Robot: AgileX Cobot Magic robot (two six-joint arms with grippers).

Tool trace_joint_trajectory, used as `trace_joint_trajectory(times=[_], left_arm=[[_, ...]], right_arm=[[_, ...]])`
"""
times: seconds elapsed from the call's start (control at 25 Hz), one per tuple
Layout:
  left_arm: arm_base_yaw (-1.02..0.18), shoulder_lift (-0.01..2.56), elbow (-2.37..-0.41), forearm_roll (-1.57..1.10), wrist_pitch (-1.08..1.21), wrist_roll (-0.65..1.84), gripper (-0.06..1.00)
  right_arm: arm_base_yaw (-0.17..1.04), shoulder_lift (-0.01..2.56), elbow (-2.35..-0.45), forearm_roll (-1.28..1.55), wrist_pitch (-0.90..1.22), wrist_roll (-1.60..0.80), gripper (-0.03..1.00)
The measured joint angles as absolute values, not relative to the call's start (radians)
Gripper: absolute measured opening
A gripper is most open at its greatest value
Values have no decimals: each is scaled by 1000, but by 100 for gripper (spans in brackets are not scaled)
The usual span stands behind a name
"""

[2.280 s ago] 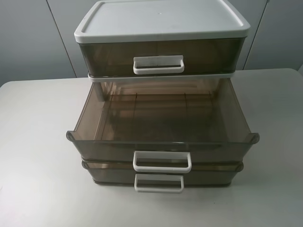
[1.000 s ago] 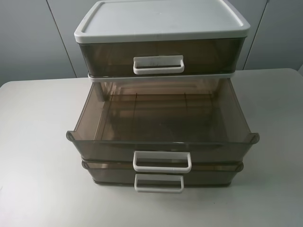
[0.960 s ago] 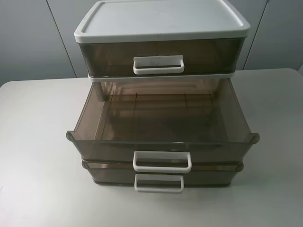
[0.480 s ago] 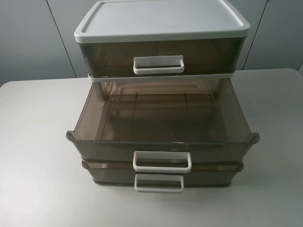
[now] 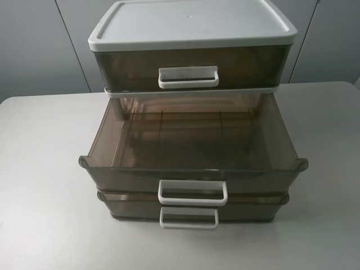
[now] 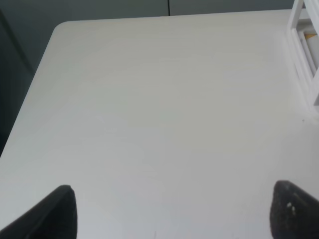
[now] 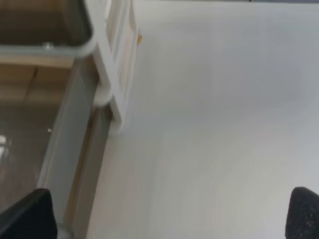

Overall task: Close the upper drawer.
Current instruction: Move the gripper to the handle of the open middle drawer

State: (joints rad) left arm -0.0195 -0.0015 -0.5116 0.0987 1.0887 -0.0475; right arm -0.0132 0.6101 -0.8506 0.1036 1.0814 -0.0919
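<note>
A smoky brown drawer cabinet with a white lid stands on the table. Its top drawer is shut. The middle drawer is pulled far out and empty, with a white handle. The bottom drawer is pulled out just under it. Neither gripper shows in the exterior view. My left gripper is open over bare table, the cabinet's white frame off to one side. My right gripper is open beside the cabinet's white frame and a drawer's side wall.
The light grey table stretches to the left and right of the cabinet. A grey wall stands behind it. The table's rounded corner and edge show in the left wrist view.
</note>
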Motion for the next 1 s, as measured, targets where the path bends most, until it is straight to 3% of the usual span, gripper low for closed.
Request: trace_joint_trajectory(times=[0.12,0.24,0.64,0.8,1.0], left_arm=[[-19,-1,-512,99,1089,-43,74],[-19,-1,-512,99,1089,-43,74],[-19,-1,-512,99,1089,-43,74],[-19,-1,-512,99,1089,-43,74],[-19,-1,-512,99,1089,-43,74]], right_arm=[[-6,787,-975,150,1064,-110,70],[92,919,-1043,157,1028,-137,70],[743,1129,-1066,87,942,-177,70],[930,1200,-1066,85,973,-217,70],[1078,1290,-1066,132,999,-271,70]])
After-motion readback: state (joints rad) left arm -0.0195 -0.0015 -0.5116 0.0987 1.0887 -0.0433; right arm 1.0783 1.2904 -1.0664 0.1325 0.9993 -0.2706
